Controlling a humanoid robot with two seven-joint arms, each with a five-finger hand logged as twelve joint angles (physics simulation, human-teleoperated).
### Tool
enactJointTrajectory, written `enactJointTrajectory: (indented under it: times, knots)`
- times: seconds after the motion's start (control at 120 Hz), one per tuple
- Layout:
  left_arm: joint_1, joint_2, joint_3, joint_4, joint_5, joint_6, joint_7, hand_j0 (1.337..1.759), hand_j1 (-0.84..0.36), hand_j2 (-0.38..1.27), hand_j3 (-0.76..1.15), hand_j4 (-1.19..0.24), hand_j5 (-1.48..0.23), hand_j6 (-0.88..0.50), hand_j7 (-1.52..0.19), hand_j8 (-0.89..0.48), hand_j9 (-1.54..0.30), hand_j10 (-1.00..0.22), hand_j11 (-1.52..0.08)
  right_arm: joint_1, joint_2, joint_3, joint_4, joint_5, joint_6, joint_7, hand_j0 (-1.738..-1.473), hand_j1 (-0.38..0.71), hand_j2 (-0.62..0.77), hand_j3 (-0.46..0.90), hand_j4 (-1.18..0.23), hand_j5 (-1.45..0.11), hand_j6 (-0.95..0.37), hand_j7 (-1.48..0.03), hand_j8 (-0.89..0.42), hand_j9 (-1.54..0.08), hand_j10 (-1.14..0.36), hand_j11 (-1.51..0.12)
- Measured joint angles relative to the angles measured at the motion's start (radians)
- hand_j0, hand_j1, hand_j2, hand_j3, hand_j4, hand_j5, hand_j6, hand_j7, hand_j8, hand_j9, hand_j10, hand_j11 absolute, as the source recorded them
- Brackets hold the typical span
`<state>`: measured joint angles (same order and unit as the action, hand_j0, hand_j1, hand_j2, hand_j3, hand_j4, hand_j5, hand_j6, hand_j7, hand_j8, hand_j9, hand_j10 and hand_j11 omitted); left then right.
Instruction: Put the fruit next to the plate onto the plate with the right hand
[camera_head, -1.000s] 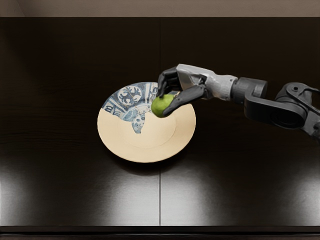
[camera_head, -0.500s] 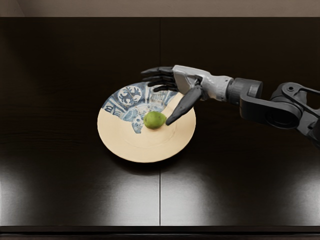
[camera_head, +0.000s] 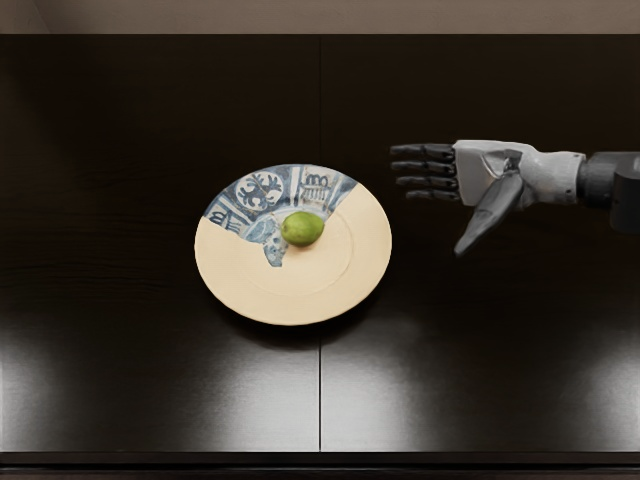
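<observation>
The green fruit (camera_head: 302, 228) rests on the plate (camera_head: 300, 292), slightly above and right of the plate's centre, at the lower edge of the blue-and-white patterned section. The fruit's underside and its contact point are not visible. The plate sits on the dark table (camera_head: 150, 380).

The right hand (camera_head: 478, 178) is well apart from the plate, to its right, above the table. It is released and grasps nothing: four fingers (camera_head: 420, 152) extend straight toward the left and the thumb angles downward. The forearm is cut off by the right picture edge.
</observation>
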<state>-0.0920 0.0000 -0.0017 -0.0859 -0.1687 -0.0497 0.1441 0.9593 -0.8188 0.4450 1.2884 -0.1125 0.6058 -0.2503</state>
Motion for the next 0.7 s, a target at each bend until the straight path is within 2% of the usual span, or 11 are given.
enactJointTrajectory:
  times: [0.25,0.7]
  knots:
    - [0.000,0.000,0.000,0.000,0.000,0.000,0.000,1.658,0.32,0.00,0.00,-0.02,-0.03,-0.02,-0.03,-0.02,-0.03,-0.02,-0.03,-0.030,-0.077,-0.002,-0.001,0.047,0.005,-0.007,-1.658,-0.35,0.00,0.00,0.00,-0.01,0.00,-0.01,0.00,-0.01,0.00,-0.01]
    - [0.000,0.000,0.000,0.000,0.000,-0.001,0.000,1.658,0.32,0.00,0.00,-0.02,-0.03,-0.02,-0.03,-0.02,-0.03,-0.02,-0.03,-0.045,-0.077,0.002,-0.003,0.071,0.005,-0.006,-1.658,-0.35,0.00,0.00,0.00,0.00,0.00,0.00,0.00,0.00,0.00,0.00]
